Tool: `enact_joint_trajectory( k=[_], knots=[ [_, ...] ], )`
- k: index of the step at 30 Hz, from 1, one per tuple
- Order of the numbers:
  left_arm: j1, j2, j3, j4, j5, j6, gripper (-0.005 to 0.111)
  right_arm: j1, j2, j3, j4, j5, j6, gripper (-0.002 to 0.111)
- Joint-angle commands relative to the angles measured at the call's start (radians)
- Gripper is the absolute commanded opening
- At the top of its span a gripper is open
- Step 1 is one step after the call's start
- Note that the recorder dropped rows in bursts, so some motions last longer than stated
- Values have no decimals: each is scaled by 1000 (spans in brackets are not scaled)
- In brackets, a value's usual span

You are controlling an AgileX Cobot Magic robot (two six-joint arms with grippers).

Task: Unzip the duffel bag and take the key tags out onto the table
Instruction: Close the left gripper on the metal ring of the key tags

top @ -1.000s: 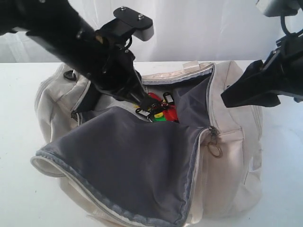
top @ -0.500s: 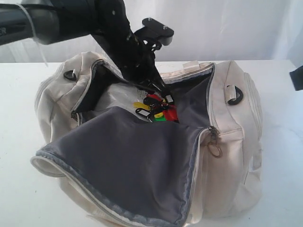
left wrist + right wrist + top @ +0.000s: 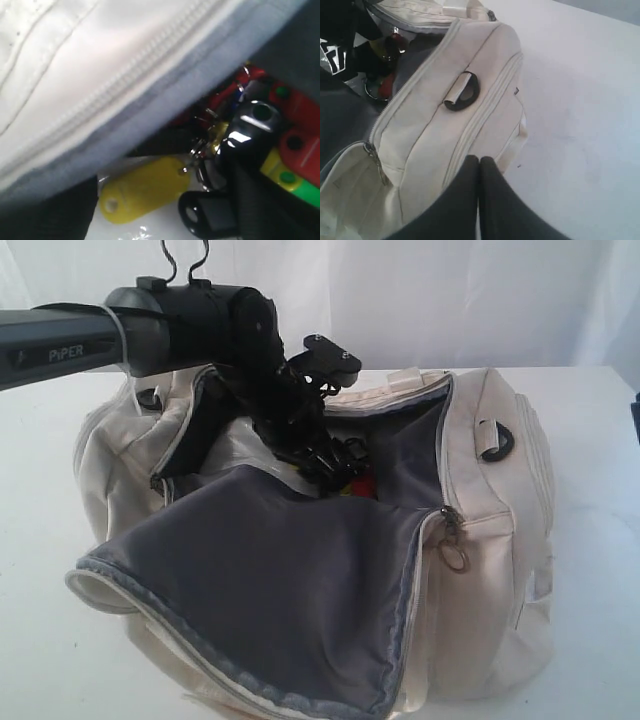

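Observation:
The cream duffel bag (image 3: 490, 540) lies on the white table (image 3: 40, 640) with its grey-lined top flap (image 3: 270, 580) folded open toward the front. The key tags (image 3: 358, 487) sit inside the opening, mostly hidden by the left arm. My left gripper (image 3: 325, 458) reaches down into the bag. In the left wrist view it is open (image 3: 150, 202), with a yellow tag (image 3: 142, 190) and a black fob (image 3: 207, 217) between its fingers and red tags (image 3: 300, 125) beside them. My right gripper (image 3: 479, 161) is shut and empty, hovering over the bag's end panel (image 3: 430, 125).
A metal ring zipper pull (image 3: 456, 558) hangs at the front right corner of the opening. A black D-ring (image 3: 462, 92) sits on the bag's right end. Bare table (image 3: 580, 100) lies right of the bag. A white curtain hangs behind.
My left arm has lowered its gripper into the bag onto the key tags. My right arm has drawn back to the right, almost out of the exterior view.

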Motion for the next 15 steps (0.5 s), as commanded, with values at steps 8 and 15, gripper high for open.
enact_joint_trajectory(
  k=[8, 15],
  knots=[
    [-2, 61, 4, -176, -17, -13, 71, -1, -6, 3, -6, -13, 9, 0],
    [-2, 26, 4, -225, 6, -13, 1, -1, -6, 3, -6, -13, 9, 0]
  ],
)
